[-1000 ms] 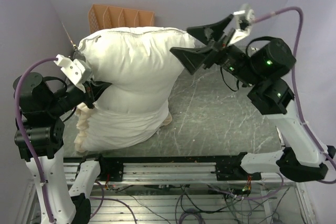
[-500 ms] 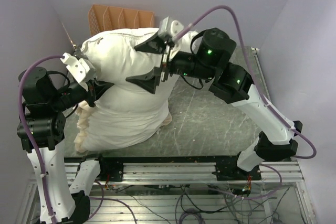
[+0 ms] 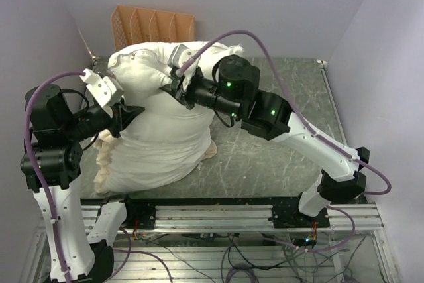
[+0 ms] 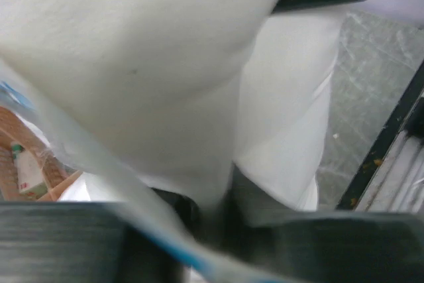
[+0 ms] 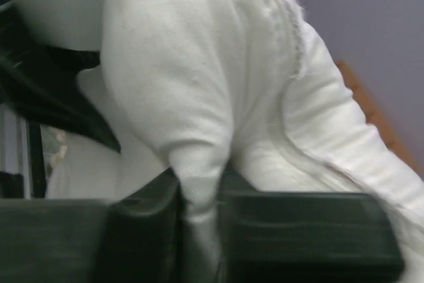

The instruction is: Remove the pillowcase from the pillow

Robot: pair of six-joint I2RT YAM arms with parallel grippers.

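The plump white pillow [image 3: 165, 107] stands on end at the table's left, its seam showing in the right wrist view [image 5: 199, 84]. The cream pillowcase [image 3: 156, 160] wraps its lower half, and the ruffled frill [image 3: 103, 164] hangs at the lower left. My right gripper [image 3: 173, 86] reaches across from the right. It is shut on a pinched fold of the pillow's upper part [image 5: 199, 230]. My left gripper [image 3: 130, 114] presses into the bundle's left side at mid height. Its jaws stand apart, with blurred white fabric lying between them [image 4: 199, 223].
An orange slotted rack [image 3: 152, 24] stands against the back wall behind the pillow. The grey scratched table [image 3: 278, 157] stretches to the right. A black rail [image 3: 218, 210] runs along the near edge.
My right arm has swung from the far right over to the pillow and closed on its upper fabric. My left gripper's jaws have parted. The pillow's top has bunched up.
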